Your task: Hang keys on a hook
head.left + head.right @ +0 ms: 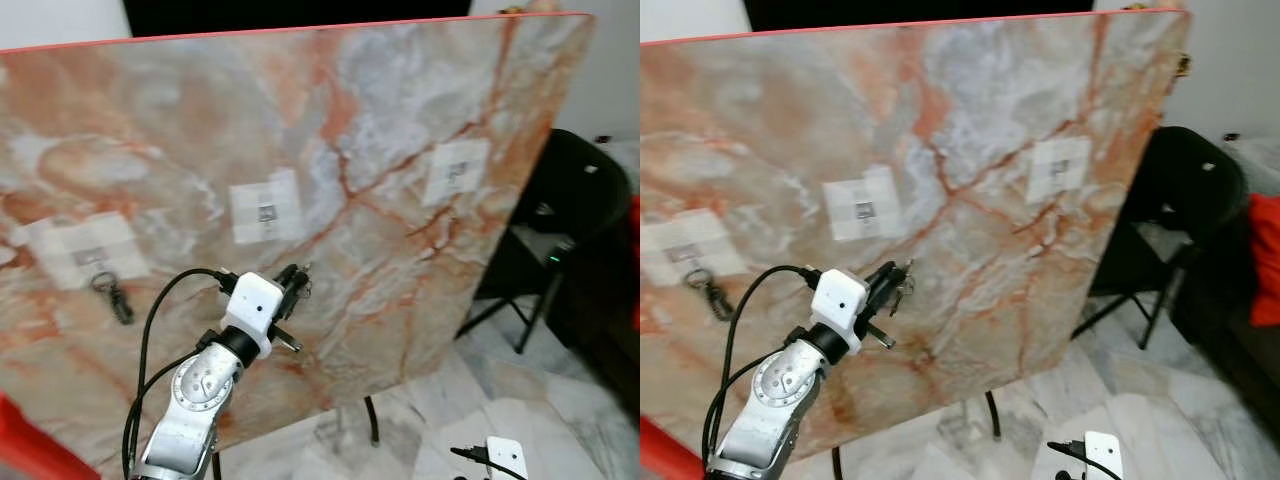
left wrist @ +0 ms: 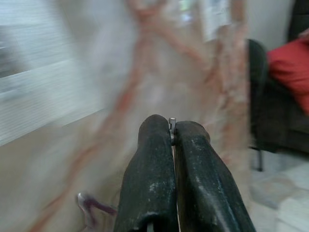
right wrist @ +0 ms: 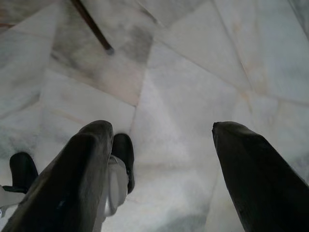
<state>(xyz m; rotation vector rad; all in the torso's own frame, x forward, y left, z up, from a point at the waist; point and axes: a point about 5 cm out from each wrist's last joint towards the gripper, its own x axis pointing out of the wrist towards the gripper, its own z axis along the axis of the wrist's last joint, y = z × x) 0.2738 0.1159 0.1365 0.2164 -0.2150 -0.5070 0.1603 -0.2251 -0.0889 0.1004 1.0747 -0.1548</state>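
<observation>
An upright marble board [image 1: 400,260] carries three white patches, each with a small hook: left [image 1: 88,255], middle [image 1: 266,212] and right [image 1: 455,172]. A dark key set [image 1: 112,296] hangs from the left hook. My left gripper [image 1: 296,276] is raised in front of the board, just below and right of the middle patch. It is shut on a small bunch of keys [image 1: 301,287]. In the left wrist view the fingers [image 2: 154,164] pinch a metal ring [image 2: 172,123], and a key [image 2: 89,205] dangles below. My right gripper [image 3: 161,133] hangs low over the floor, open.
A black folding chair [image 1: 572,205] stands right of the board, with a red cushion [image 1: 1265,260] beyond it. The floor [image 1: 560,400] is pale marble tile. A board leg [image 1: 371,420] reaches the floor. A red edge [image 1: 18,440] shows at the bottom left.
</observation>
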